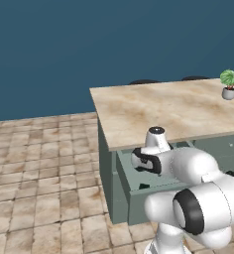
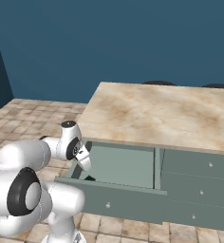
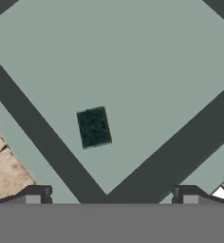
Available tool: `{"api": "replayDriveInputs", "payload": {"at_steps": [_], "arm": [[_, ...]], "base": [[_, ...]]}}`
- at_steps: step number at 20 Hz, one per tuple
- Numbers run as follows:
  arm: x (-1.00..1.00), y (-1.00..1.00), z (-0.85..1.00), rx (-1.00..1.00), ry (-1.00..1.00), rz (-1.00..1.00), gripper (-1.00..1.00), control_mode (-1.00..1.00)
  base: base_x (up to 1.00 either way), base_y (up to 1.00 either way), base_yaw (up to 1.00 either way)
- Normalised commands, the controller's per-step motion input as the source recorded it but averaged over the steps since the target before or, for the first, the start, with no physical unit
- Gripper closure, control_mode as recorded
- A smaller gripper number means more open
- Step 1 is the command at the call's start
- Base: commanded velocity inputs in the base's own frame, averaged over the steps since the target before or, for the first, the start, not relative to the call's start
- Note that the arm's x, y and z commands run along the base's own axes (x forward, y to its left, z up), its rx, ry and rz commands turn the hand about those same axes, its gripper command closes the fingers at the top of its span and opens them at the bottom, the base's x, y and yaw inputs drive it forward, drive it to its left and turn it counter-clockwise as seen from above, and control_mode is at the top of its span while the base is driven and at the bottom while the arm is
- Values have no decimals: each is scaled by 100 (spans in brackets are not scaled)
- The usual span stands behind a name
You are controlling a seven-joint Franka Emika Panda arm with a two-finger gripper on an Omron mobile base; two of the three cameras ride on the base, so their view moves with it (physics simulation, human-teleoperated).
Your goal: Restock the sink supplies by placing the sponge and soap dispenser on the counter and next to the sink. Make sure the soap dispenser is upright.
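In the left base view the arm reaches forward and down over an open drawer point(image 1: 139, 186) in the grey-green island cabinet, under a beige marbled island top point(image 1: 163, 109) with no sink in it. The gripper point(image 1: 139, 159) hangs just above the drawer's cavity, its fingers hidden behind the wrist. A small dark spot on the drawer floor, just below the hand, is probably the sponge point(image 1: 144, 186). A potted plant point(image 1: 230, 84) stands on the top, well away and beyond the hand.

In the right base view the hand sits over the near-left corner of the drawer, with a dark sliver of the sponge directly beneath it at the drawer's front wall. The plant is cut off at the frame edge.

In the hand view the sponge point(image 3: 94, 126) lies dark green side up on the drawer floor, ahead of the fingertips and a little toward the left one, close to the drawer wall on its left. The fingertips point(image 3: 35, 195) stand spread wide apart with nothing between them.

The step in hand looks like fetching the sponge. The next move calls for centring over it, turning the jaws to span its narrower sides, then descending and closing. Its yellow layer is hidden underneath, and I cannot make out the soap dispenser, the sink or its counter.
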Motion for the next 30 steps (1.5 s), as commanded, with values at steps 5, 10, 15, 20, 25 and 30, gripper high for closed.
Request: {"api": "replayDriveInputs", "payload": {"at_steps": [5,10,15,20,25,30], "arm": [[2,-20,-32,4,0,0,-100,-100],[0,-15,-35,2,0,1,-100,-100],[0,0,-33,0,-1,1,-100,-100],[0,0,-33,0,-4,4,-100,-100],[0,0,-30,0,-6,5,-100,-100],[0,0,-18,0,-6,2,-100,-100]], "base": [[0,0,0],[0,0,0],[0,0,0],[0,0,0],[0,0,0],[0,0,0]]}}
